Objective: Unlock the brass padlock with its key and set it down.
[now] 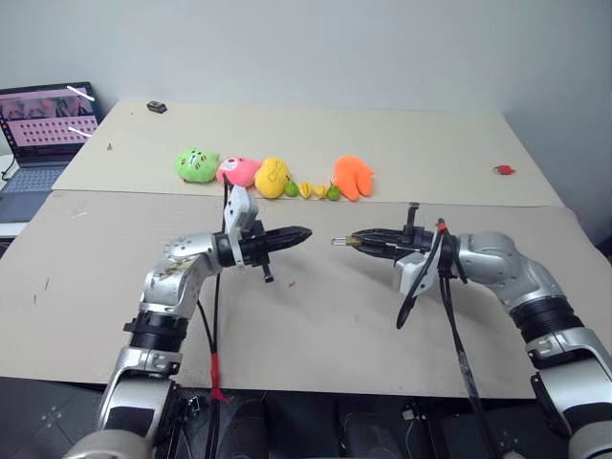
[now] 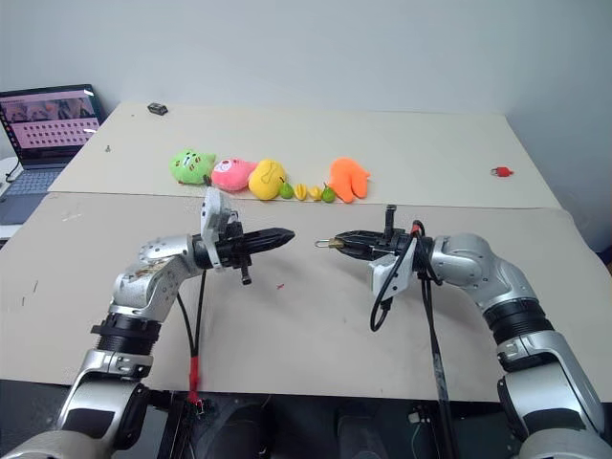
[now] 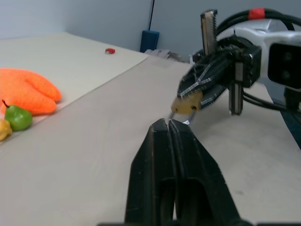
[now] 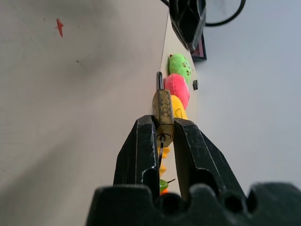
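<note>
Padlock (image 4: 163,113) of brass sits mid-frame in our right gripper (image 4: 163,136), fingers clamped on its stiff, light, likely slippery body, while our left gripper (image 3: 168,127), fingers closed empty, faces its thin shackle, our best hold.

A robot test lab is seen here: a cardboard-covered table (image 1: 402,143) against a bare grey wall (image 1: 335,48), an open laptop (image 1: 43,134) at upper left, plush toys (image 1: 273,174) lined up mid-frame.
</note>
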Robot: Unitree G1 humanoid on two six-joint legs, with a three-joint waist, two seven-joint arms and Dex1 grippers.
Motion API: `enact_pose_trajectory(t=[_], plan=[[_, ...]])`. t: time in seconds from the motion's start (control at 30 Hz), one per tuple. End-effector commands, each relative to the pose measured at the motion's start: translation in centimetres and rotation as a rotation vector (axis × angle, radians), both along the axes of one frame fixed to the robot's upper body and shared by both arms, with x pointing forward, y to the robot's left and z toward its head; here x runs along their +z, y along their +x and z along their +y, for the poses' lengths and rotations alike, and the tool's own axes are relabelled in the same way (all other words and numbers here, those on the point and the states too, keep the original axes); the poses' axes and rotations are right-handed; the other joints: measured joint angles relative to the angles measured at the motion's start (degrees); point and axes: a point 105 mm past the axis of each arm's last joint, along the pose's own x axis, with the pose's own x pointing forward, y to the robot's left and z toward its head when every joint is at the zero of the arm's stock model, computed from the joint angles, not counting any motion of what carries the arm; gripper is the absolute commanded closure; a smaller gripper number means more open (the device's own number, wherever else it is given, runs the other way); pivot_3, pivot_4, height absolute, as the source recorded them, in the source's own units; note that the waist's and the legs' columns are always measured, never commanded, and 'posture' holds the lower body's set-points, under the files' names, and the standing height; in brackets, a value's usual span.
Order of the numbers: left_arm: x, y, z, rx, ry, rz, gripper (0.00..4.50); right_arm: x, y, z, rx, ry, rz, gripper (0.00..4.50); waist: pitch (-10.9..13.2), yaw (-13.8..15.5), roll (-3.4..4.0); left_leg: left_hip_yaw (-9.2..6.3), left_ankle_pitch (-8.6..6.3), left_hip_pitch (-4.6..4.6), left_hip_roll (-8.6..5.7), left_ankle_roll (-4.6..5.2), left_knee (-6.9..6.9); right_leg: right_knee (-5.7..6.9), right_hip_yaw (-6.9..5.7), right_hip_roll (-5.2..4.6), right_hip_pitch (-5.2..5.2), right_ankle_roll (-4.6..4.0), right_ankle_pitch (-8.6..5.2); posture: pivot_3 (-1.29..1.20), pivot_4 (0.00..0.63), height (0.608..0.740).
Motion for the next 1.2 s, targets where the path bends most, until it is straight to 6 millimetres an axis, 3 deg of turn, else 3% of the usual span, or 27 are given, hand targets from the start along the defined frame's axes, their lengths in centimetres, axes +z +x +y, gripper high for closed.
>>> enact_pose_trajectory(t=[0.03, 0.37, 0.67, 0.83, 1.07, 1.2], plan=[[1.5, 0.3, -0.8, -0.026, -0.048, 0.011, 4.34, 2.1, -0.4, 0.5, 0.028, 0.025, -0.065, 4.38, 0.00, -0.01, 0.00, 0.00, 0.00, 0.01, 0.00, 0.00, 0.00, 0.00, 0.00, 0.00, 0.00, 0.00, 0.00, 0.00, 0.150, 0.717], [1.6, -0.6, -2.6, -0.128, -0.042, 0.059, 4.34, 2.1, -0.5, 1.0, 0.036, 0.026, -0.072, 4.38, 0.00, -0.05, 0.00, 0.00, 0.00, 0.01, 0.00, 0.00, 0.00, 0.01, 0.00, 0.00, 0.01, 0.00, 0.00, 0.00, 0.150, 0.717], [-1.7, -2.1, -1.7, -0.176, 0.072, 0.104, 4.34, 2.1, -0.3, 0.9, 0.034, 0.012, -0.077, 4.38, 0.00, -0.16, 0.00, 0.00, 0.00, 0.04, 0.00, 0.00, -0.01, 0.02, 0.01, 0.01, 0.01, 0.00, 0.00, 0.00, 0.150, 0.717], [-2.3, -1.4, -1.1, -0.132, 0.085, 0.111, 4.34, 2.5, -0.2, 1.1, 0.038, 0.019, -0.086, 4.38, 0.00, 0.02, 0.00, 0.00, 0.00, 0.03, 0.00, 0.00, -0.01, 0.02, 0.01, 0.00, 0.01, 0.00, 0.00, 0.00, 0.150, 0.717], [-0.8, 0.5, -1.1, -0.050, 0.014, 0.099, 4.34, 3.2, -0.2, 1.4, 0.047, 0.028, -0.100, 4.38, 0.00, 0.03, 0.00, 0.00, 0.00, 0.01, -0.01, 0.00, -0.01, 0.00, 0.00, 0.00, 0.00, 0.00, 0.00, 0.00, 0.150, 0.717], [0.1, 0.2, -1.7, -0.067, -0.027, 0.103, 4.34, 2.9, -0.2, 1.2, 0.043, 0.022, -0.095, 4.38, 0.00, 0.00, 0.00, 0.00, 0.00, 0.00, -0.01, 0.00, -0.01, -0.01, 0.00, 0.00, -0.01, 0.01, 0.00, 0.00, 0.150, 0.717]])
